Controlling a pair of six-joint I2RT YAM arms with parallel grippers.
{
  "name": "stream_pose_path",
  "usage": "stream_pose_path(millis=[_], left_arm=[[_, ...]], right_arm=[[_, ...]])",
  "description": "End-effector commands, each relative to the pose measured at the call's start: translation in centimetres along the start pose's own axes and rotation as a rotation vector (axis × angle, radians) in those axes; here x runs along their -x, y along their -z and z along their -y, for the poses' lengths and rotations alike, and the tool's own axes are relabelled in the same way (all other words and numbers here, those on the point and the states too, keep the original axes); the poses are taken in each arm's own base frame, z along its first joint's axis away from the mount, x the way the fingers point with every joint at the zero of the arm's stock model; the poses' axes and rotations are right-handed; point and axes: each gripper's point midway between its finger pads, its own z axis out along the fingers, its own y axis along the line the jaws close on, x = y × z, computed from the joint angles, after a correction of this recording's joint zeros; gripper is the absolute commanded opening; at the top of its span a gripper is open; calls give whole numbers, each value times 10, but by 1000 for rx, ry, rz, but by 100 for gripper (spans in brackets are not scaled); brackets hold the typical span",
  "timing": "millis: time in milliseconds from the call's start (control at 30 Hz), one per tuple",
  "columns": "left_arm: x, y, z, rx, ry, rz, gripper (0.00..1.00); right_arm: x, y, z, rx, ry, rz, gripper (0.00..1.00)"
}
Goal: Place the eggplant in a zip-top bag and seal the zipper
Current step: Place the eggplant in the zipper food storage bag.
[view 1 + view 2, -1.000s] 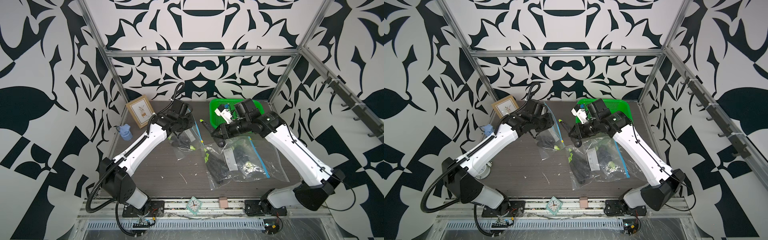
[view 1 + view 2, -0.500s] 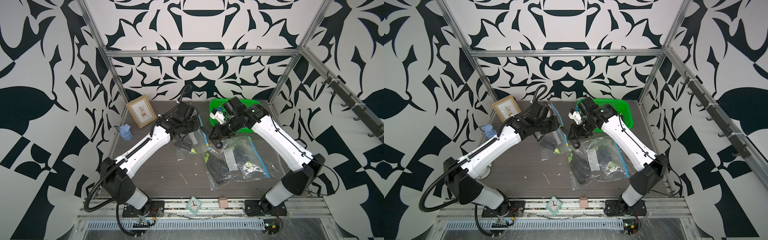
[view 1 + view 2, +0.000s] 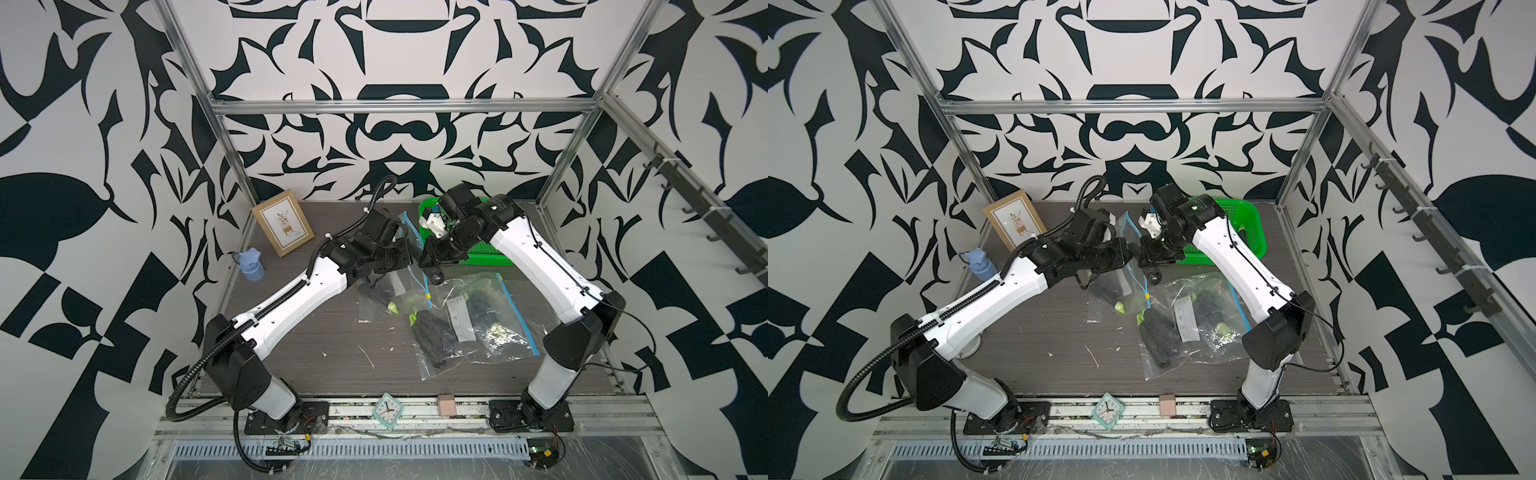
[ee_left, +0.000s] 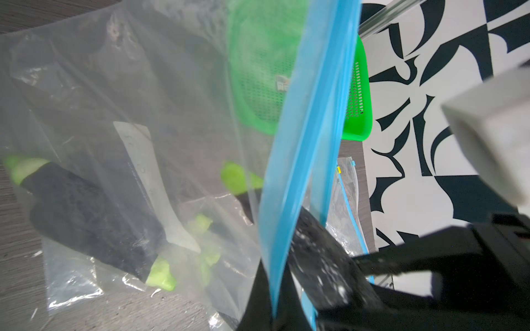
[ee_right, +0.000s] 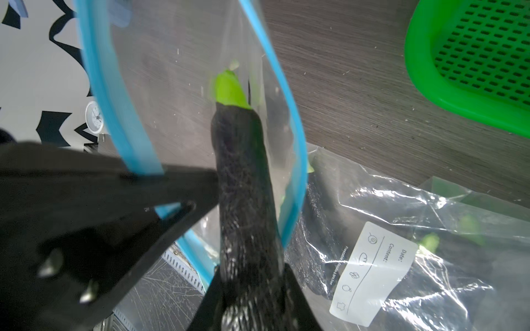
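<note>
My left gripper [image 3: 409, 254] [image 3: 1128, 249] is shut on the blue zipper rim [image 4: 304, 143] of a clear zip-top bag [image 3: 397, 291] and holds its mouth up off the table. My right gripper [image 3: 431, 266] [image 5: 252, 301] is shut on the dark eggplant [image 5: 243, 172] [image 3: 435, 276]. Its green stem end points into the open mouth, between the two blue rims [image 5: 114, 100]. In the left wrist view the eggplant [image 4: 321, 258] presses against the rim beside my left gripper [image 4: 275, 309]. Dark and green pieces [image 4: 80, 223] show through the bag's plastic.
Two more clear bags with dark vegetables [image 3: 469, 328] [image 5: 401, 258] lie right of centre, partly under the right arm. A green basket [image 3: 486, 254] stands at the back right. A picture frame [image 3: 284, 222] and a blue bottle [image 3: 251, 266] are at the back left, a small clock [image 3: 388, 410] at the front rail.
Both grippers have come together toward the back middle. The left has raised the bag's mouth, and the right has brought the eggplant up to it.
</note>
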Motion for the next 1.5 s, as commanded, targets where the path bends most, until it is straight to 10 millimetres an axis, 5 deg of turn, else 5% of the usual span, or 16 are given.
stream_pose_path(millis=[0,333,533,667,767,1033,1133,1300,1467], left_arm=[[-2,-3,9,-36,2,-3,0],[-10,-11,12,-42,-1,-35,0],[-11,-16,14,-48,1,-48,0],[-10,-16,17,-58,-1,-44,0],[-9,-15,19,-69,1,-44,0],[-3,-13,15,-39,-10,-34,0],[4,-8,7,-24,-1,-19,0],[17,12,-3,-4,-1,17,0],[28,44,-11,25,-30,45,0]], right_arm=[[13,11,0,-6,24,59,2],[42,8,21,-6,-34,154,8],[51,8,22,-2,-47,192,23],[53,10,25,-23,-44,217,43],[55,15,26,-33,-46,236,52],[55,47,27,-52,-3,321,55],[55,70,43,-92,-21,374,63],[51,114,104,-237,-118,466,84],[48,122,170,-419,-197,464,98]])
